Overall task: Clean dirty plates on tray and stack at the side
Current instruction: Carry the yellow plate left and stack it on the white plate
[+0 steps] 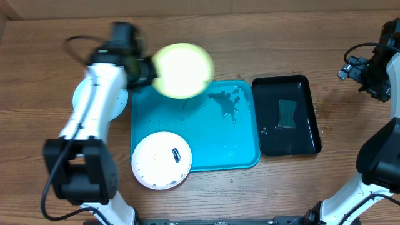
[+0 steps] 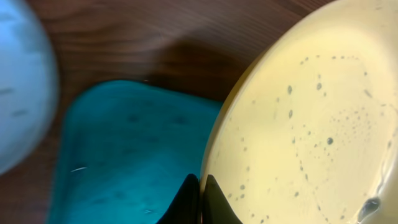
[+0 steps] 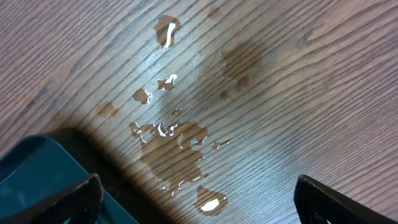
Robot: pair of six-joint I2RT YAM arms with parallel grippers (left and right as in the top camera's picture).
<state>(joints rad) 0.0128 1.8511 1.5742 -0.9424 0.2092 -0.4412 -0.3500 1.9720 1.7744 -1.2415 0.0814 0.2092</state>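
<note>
Grip: I see left end effector [image 1: 145, 70] pinched closed on the lime-green plate [image 1: 182, 70] over the tray [image 1: 231, 147]; right end effector [image 3: 198, 199] spread wide, empty, above wet table [image 3: 311, 74].

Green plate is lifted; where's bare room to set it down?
Bare table beyond the turquoise tray and black tray. The tray's right half, past the green plate, is free but wet. Crowded: white plate on its near-left corner, third plate under the left arm.
</note>
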